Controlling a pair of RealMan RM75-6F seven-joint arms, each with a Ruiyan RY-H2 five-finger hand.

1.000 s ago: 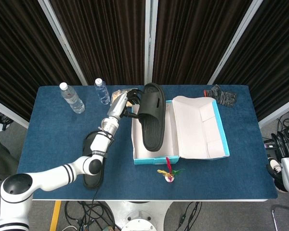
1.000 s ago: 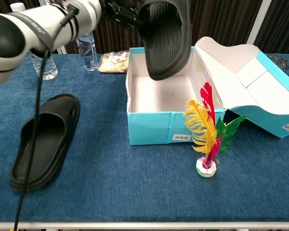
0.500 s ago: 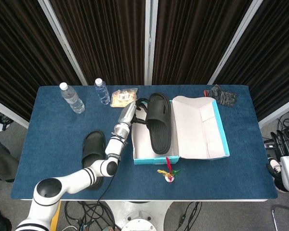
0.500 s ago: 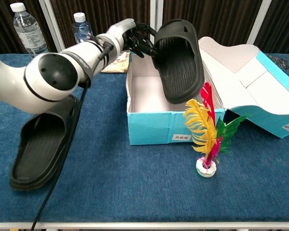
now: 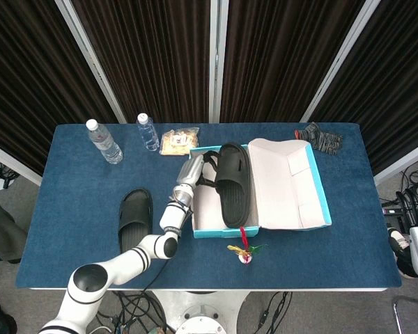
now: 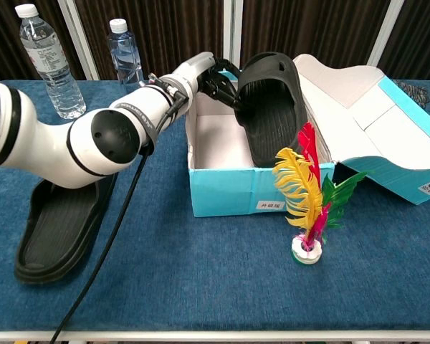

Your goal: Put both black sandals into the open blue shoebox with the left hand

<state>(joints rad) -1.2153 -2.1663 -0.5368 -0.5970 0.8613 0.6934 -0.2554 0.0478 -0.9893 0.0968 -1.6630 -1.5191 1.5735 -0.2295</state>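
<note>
**Left hand holding first sandal inside the shoebox**

The left hand [image 5: 196, 167] reaches over the left wall of the blue shoebox [image 5: 207, 232]. Its fingers [image 6: 222, 84] are closed on the strap end of one black sandal [image 5: 231, 184] — the hand grips that sandal at its far end. The held sandal is inside the box cavity, tilted: in the chest view its far end stands higher, near the box's back wall, and its sole slopes down toward the front wall. Whether the near end touches the box floor cannot be told, because the front wall hides it.

The second black sandal [image 5: 134, 220] lies flat on the blue table [image 5: 76, 195], sole down, to the left of the box and apart from it. In the chest view the left arm passes above it.

The box lid [image 5: 292, 184] is folded open to the right, white inner face up.

Other items on the table:
- two water bottles [image 5: 103, 141] stand upright near the far left edge;
- a snack packet [image 5: 178, 141] lies just behind the left hand;
- a feather shuttlecock [image 6: 309, 202] stands upright in front of the box;
- a dark glove [image 5: 319, 137] lies at the far right corner.

The right hand [image 5: 412, 211] — only partly visible at the right frame edge, off the table. Its fingers are open and hold nothing.
</note>
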